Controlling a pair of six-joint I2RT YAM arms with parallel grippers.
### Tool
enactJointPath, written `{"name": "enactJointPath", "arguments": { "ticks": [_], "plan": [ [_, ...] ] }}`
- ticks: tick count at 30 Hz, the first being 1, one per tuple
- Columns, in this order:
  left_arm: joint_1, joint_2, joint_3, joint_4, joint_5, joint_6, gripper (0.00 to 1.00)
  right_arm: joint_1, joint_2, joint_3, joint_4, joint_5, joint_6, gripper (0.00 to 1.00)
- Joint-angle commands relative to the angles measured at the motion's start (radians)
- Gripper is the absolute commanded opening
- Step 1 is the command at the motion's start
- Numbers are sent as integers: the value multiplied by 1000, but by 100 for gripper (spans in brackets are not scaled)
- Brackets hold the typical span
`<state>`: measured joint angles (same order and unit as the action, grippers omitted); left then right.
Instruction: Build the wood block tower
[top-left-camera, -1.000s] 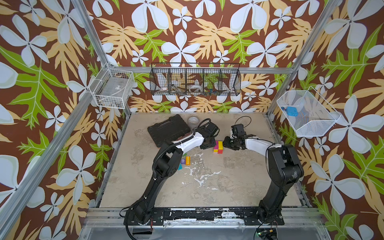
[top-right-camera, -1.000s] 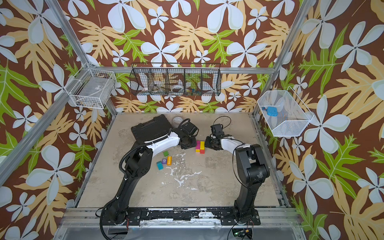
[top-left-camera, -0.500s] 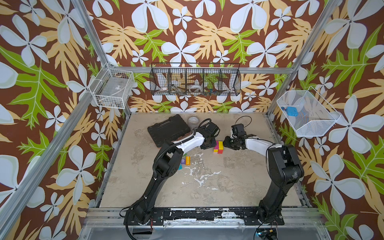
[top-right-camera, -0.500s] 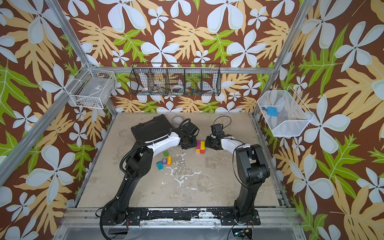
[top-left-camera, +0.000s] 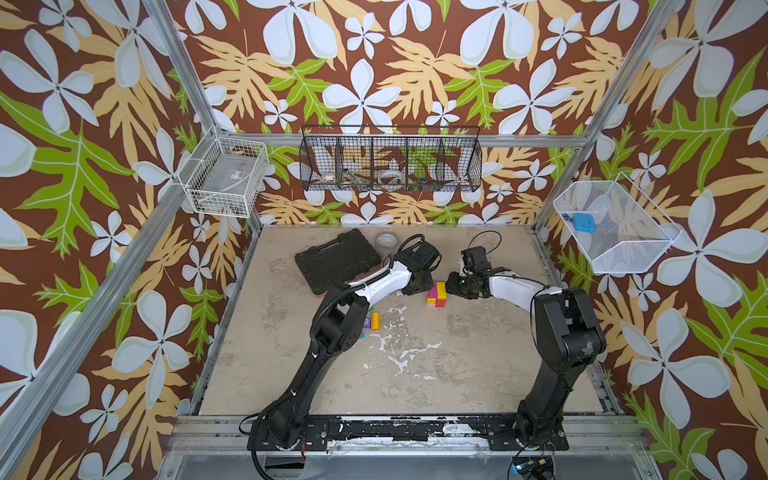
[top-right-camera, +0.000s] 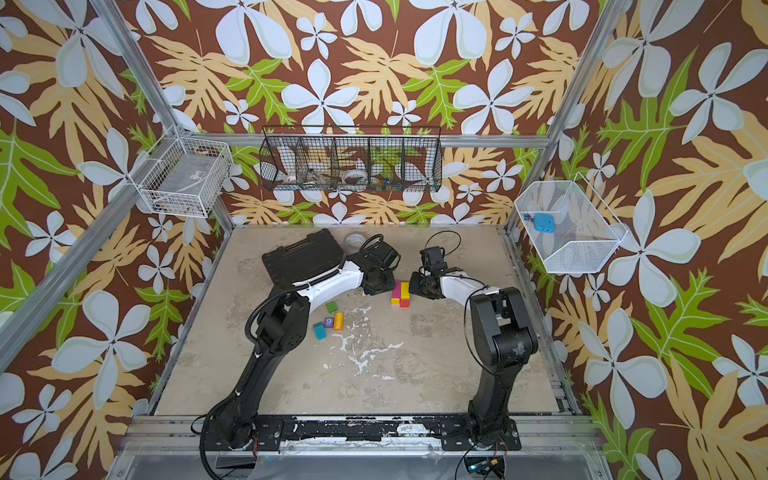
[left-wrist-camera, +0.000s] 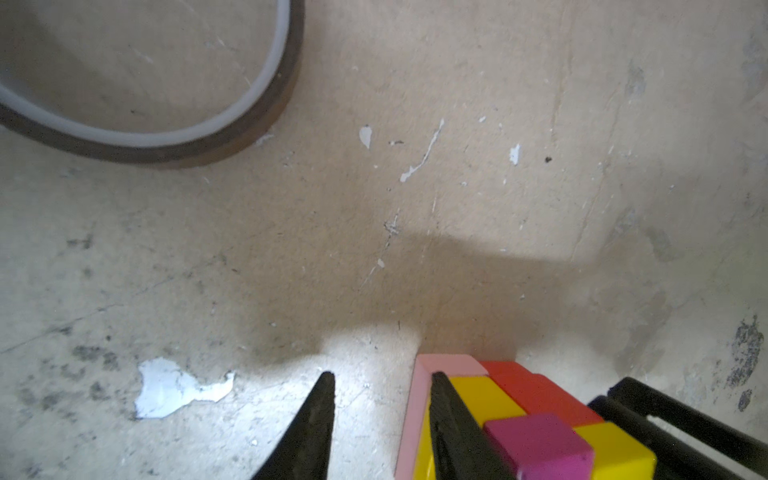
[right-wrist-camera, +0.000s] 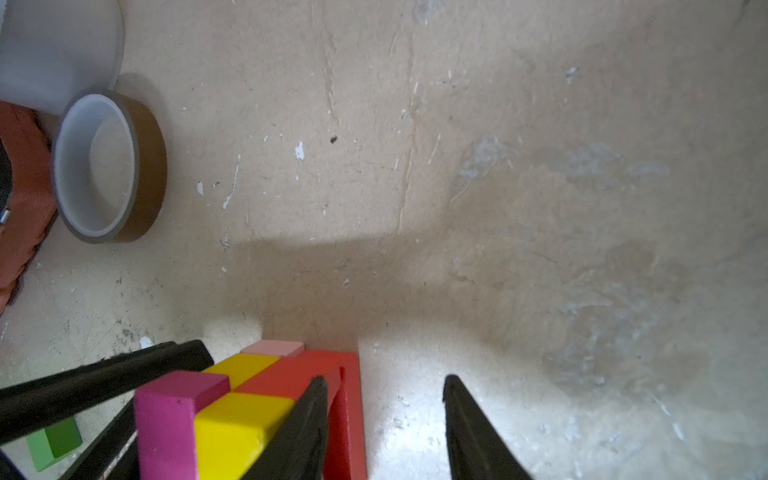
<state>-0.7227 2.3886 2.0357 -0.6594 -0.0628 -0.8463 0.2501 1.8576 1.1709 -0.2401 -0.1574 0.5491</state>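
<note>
- The red, yellow, pink and magenta tower (top-left-camera: 437, 293) stands on the surface (top-left-camera: 415, 374) between both pincers.
- The left pincer (left-wrist-camera: 382, 424) is narrowly parted and empty, one finger by the pink side.
- The right pincer (right-wrist-camera: 386, 424) is parted and empty, one finger by the red side.
</note>
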Motion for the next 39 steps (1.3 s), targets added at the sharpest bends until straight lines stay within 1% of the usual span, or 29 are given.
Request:
{"name": "enactJointPath", "arguments": {
  "ticks": [1,9,17,21,24,26,27,31,33,35,37,38,39],
  "plan": [
    [0,7,5,-11,3,0,40,3,2,7,-8,-8,-7,47],
    [0,-11,-18,-8,6,-7,40,3,-3,5,-11,3,-3,47],
    [3,-24,-24,-18,-11,-4,41,3,-36,-12,-20,45,6,47],
    [12,-53,-51,-37,-41,-7,42,2,-84,-31,-27,89,19,48],
    [19,-115,-94,-55,-77,8,43,0,-141,-59,-29,140,24,50],
    [25,-182,-142,-72,-101,13,43,-5,-190,-87,-23,169,28,53],
    [26,-231,-179,-77,-131,15,43,-6,-217,-101,-20,183,32,54],
    [28,-479,-350,-76,-282,-4,45,6,-354,-145,-9,229,29,60],
    [28,-637,-472,-61,-359,-53,45,49,-431,-165,8,267,15,66],
    [28,-814,-628,-39,-465,-129,45,127,-506,-188,36,309,-15,73],
    [28,-1002,-798,-2,-574,-199,57,255,-562,-188,42,390,-48,83],
    [30,-1078,-859,7,-612,-224,63,314,-571,-175,31,423,-59,86],
    [34,-1155,-925,13,-648,-248,71,381,-568,-151,9,446,-68,88]
  ]
}}
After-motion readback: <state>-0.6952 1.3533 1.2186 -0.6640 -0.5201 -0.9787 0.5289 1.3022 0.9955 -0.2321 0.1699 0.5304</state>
